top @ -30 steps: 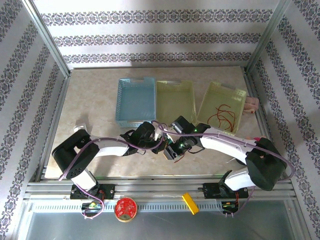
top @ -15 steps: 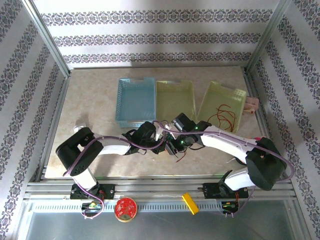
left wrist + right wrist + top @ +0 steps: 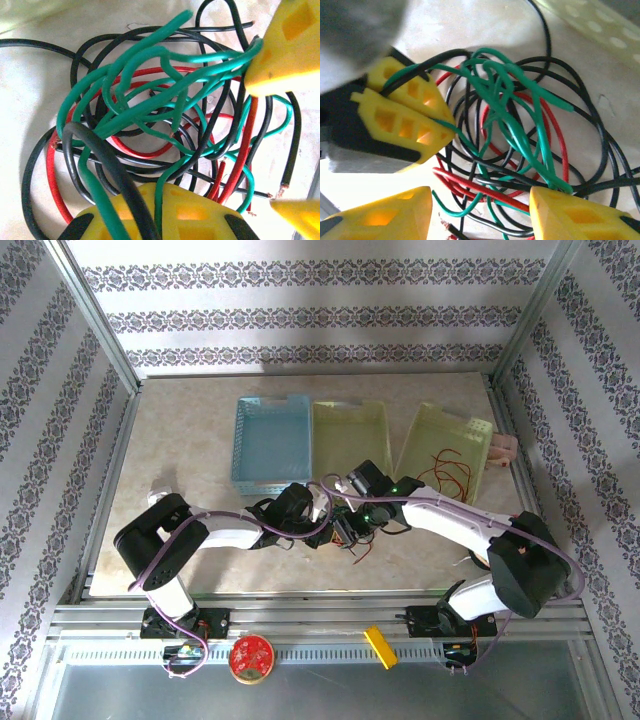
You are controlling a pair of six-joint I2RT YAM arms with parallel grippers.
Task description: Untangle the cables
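Two arms are bent inward from the near edge, wrists brought together over the middle of the table point(image 3: 190, 440); left gripper point(image 3: 445, 120) clenched on green and black strands of the cables point(image 3: 160, 115); right gripper point(image 3: 480, 212) held with jaws parted either side of the clump, nothing gripped. Cables are listed as red, green and black, tangled, laid on the pale marbled table just before a blue tray point(image 3: 243, 440), a yellow-green tray point(image 3: 318, 440) and an angled tray point(image 3: 408, 442) with a red wire point(image 3: 447, 472) inside. Walls point(image 3: 300, 315) are papered in patterned stripes
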